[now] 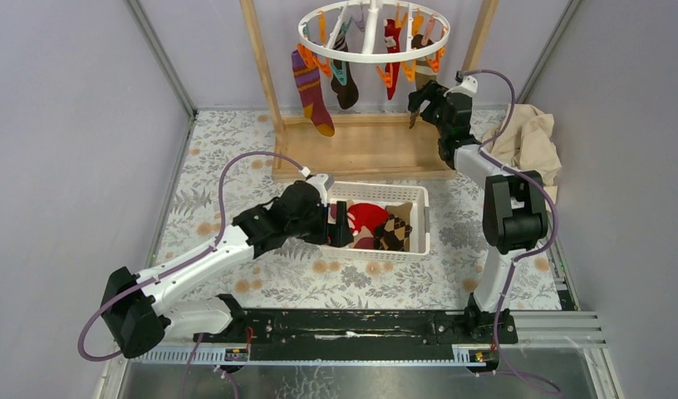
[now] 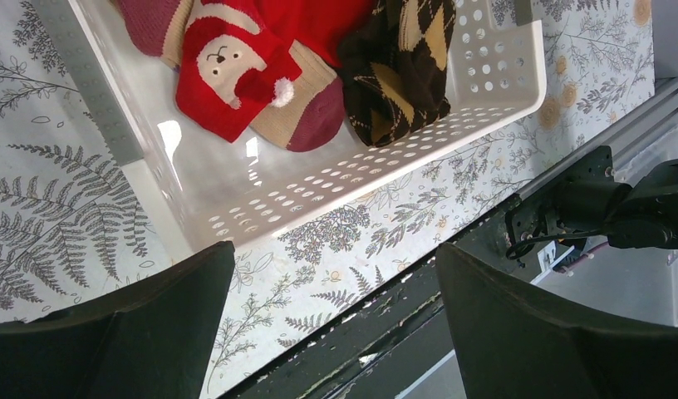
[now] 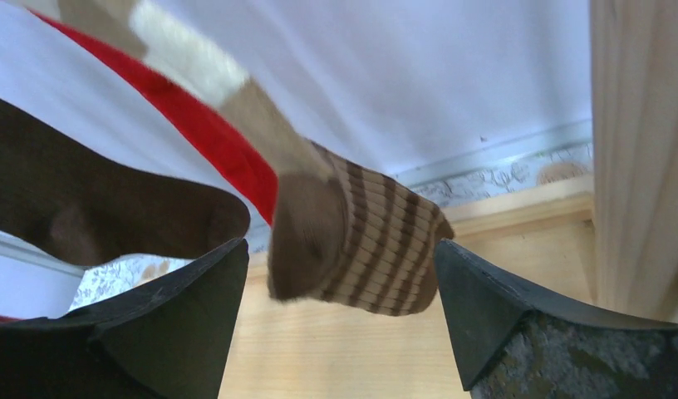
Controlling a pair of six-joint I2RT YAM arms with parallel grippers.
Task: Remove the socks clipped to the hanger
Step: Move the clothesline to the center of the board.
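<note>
High rear overview; left wrist close above the shared basket (image 2: pixel 302 195); right wrist close beneath a striped sock (image 3: pixel 377 249).

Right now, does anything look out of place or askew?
Only a crumpled beige cloth heaped at the far right edge of the table. The loose socks all lie inside the white basket; none has spilled out.

A white perforated basket (image 1: pixel 420 224) is set near the middle of a cloth printed with ferns and flowers (image 1: pixel 211 183); a wooden rack (image 1: pixel 361 154) is stood just behind the basket, its flat base laid on the print and two posts raised from it; a crumpled beige cloth (image 1: pixel 531 137) is heaped at the right, beside the rack; a black rail (image 1: pixel 352 326) is fixed along the near edge.
</note>
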